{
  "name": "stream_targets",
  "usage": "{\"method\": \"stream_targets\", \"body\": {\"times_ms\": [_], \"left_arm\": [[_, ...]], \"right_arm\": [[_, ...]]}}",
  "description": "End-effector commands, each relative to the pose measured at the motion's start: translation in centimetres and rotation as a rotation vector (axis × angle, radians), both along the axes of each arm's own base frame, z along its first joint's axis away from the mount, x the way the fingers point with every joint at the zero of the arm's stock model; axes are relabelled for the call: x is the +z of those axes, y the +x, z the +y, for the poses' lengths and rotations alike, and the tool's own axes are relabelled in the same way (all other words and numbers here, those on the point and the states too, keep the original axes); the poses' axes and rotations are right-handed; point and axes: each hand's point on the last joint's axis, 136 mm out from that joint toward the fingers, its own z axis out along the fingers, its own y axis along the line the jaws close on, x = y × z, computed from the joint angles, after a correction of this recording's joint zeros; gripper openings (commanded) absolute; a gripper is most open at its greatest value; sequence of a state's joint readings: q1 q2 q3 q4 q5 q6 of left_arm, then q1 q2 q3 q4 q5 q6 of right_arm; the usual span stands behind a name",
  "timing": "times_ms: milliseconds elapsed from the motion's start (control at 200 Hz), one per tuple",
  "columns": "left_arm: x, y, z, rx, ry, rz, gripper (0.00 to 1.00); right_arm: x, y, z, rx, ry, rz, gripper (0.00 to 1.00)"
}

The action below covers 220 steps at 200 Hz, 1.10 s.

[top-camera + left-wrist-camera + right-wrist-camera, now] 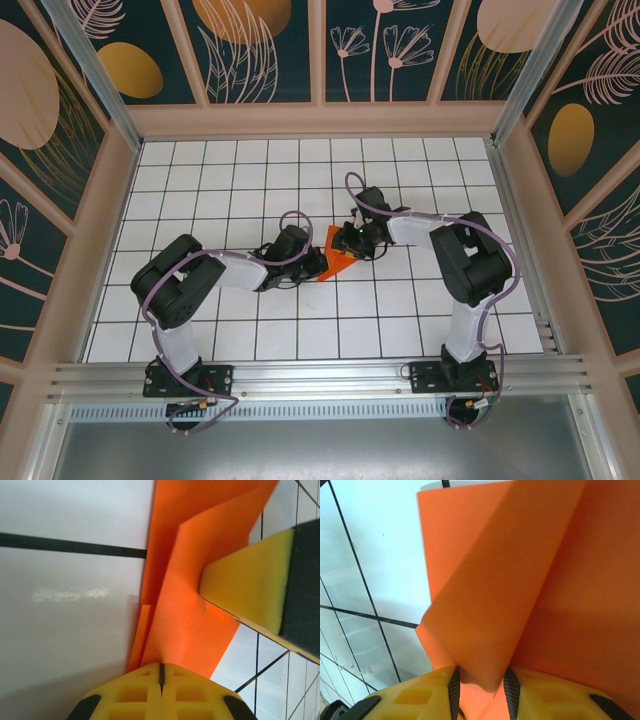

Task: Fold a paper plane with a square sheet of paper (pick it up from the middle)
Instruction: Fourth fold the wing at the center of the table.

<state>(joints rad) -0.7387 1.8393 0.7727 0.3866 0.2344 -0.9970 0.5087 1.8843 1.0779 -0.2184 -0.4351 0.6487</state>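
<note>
The orange square sheet of paper (338, 262) lies folded into a rough pointed wedge at the middle of the table, between both grippers. My left gripper (316, 266) is at its left end, and in the left wrist view the jaws (161, 667) are shut on the paper's (185, 605) near edge. My right gripper (352, 243) comes in from the upper right. In the right wrist view its jaws (482, 680) stand apart, and a raised fold of the paper (520, 580) sits between the pads. One right fingertip (247, 587) rests on the paper in the left wrist view.
The white grid-tiled table (250, 330) is ringed by a wooden wall (320, 120). A metal rail (320, 375) with both arm bases runs along the near edge. Both arms reach inward and meet at the middle.
</note>
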Motion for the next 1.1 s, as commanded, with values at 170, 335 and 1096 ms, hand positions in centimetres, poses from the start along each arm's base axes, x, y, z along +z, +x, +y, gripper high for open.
{"method": "stream_targets", "body": {"times_ms": [170, 335, 1096], "left_arm": [[-3.7, -0.9, 2.6, 0.049, 0.145, 0.090, 0.02], [-3.6, -0.8, 2.6, 0.048, 0.149, 0.086, 0.02], [-3.9, -0.9, 2.5, 0.035, 0.166, 0.103, 0.01]], "right_arm": [[4.4, 0.0, -0.2, 0.100, 0.097, -0.206, 0.25], [3.9, -1.0, 0.8, 0.154, 0.175, -0.191, 0.17], [1.5, -2.7, 2.4, 0.277, 0.269, -0.142, 0.13]]}}
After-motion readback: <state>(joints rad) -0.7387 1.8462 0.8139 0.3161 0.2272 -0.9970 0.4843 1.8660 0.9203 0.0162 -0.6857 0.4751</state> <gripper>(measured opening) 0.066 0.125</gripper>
